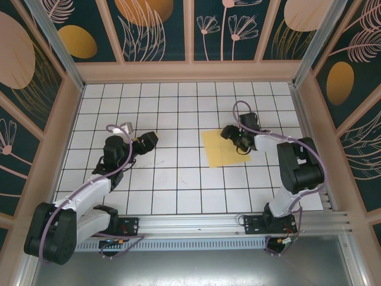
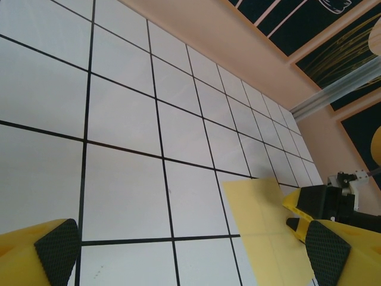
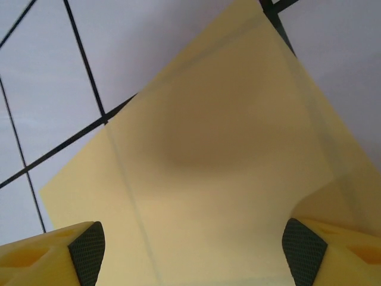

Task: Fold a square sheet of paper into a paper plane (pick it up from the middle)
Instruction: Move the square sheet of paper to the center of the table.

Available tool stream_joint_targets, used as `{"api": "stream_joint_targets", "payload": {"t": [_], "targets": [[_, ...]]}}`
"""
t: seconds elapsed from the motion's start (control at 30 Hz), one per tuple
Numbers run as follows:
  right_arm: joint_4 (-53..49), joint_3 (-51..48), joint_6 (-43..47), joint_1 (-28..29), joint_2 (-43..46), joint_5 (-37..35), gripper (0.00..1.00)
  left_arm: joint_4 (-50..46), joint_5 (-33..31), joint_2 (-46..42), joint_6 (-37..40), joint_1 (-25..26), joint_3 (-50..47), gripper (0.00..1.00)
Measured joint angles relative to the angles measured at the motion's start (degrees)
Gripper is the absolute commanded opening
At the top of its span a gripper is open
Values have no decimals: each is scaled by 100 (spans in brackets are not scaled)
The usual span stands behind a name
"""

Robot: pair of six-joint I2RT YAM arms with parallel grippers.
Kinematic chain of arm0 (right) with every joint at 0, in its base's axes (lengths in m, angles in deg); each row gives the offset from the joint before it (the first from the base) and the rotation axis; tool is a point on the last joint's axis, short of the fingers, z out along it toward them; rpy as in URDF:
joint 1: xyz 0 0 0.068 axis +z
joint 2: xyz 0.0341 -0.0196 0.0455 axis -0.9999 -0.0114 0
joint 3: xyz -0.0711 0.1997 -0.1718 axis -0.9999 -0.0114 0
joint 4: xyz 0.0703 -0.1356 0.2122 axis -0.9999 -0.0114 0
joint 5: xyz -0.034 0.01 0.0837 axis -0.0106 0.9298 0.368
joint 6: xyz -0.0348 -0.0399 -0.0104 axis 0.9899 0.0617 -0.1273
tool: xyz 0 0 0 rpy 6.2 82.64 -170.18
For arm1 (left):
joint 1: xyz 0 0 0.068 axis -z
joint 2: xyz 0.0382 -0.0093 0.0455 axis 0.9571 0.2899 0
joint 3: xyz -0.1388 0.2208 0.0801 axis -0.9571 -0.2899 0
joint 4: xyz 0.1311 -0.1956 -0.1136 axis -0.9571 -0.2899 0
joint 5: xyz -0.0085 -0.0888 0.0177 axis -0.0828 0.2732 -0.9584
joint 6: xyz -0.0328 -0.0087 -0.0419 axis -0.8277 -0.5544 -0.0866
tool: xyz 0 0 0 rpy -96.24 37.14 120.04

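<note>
Square sheet of paper (image 1: 221, 150) lies flat on the white grid table (image 1: 178, 179), right of centre and in the mid rows, pale yellow, unfolded as far as we can see from the top cam. R gripper (image 1: 237, 140) sits directly over the sheet's far-right part, arm reaching in from the right. In the R wrist view the R gripper (image 3: 195, 253) has its jaws wide apart, black pads (image 3: 86, 253) at either side w/ the sheet (image 3: 220, 149) spread under and between them. Not clamped on the paper. We cannot tell whether the pads touch it. A soft dark shadow falls mid-sheet, and the table's grid lines show faintly through it. The paper edge by the right-hand finger looks slightly lifted, though we're not certain. L gripper (image 1: 146, 142) is well apart from the sheet, on the left half of the table, over bare tiles. L wrist view: L gripper (image 2: 191, 250) jaws fully apart, nothing held between them. The sheet (image 2: 262, 223) shows beyond the right-hand finger, w/ the R gripper (image 2: 321, 205) at its far edge.
</note>
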Motion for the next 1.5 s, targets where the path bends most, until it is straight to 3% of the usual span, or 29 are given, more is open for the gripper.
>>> {"api": "stream_joint_targets", "payload": {"t": [0.23, 0.43, 0.5, 0.67, 0.73, 0.9, 1.07, 1.2, 1.5], "targets": [[1073, -772, -1609, 492, 382, -367, 84, 0, -46, 247, -109, 155, 11, 99], [728, -660, -2374, 1224, 494, -632, 92, 46, -166, 660, -146, 450, 197, 99], [258, -498, -2142, 1307, 632, -839, 99, 116, -177, 763, -149, 516, 221, 99], [-682, 544, -1056, 1580, 807, -1668, 99, 282, -313, 896, -151, 549, 227, 99], [-713, 789, -619, 1589, 848, -1513, 84, 343, -463, 894, -149, 549, 227, 99], [-1062, 1075, 22, 1381, 455, -1137, 82, 470, -962, 804, -192, 549, 212, 99], [-2035, 1867, 317, 1840, -470, -1508, 80, 922, -1248, 627, -291, 549, -50, 99], [-2573, 2387, 326, 2149, -1056, -1923, 84, 905, -1119, 870, -319, 549, 85, 99], [-3051, 2490, 435, 2251, -1239, -2153, 90, 1169, -699, 1204, -426, 549, 151, 99]]}}
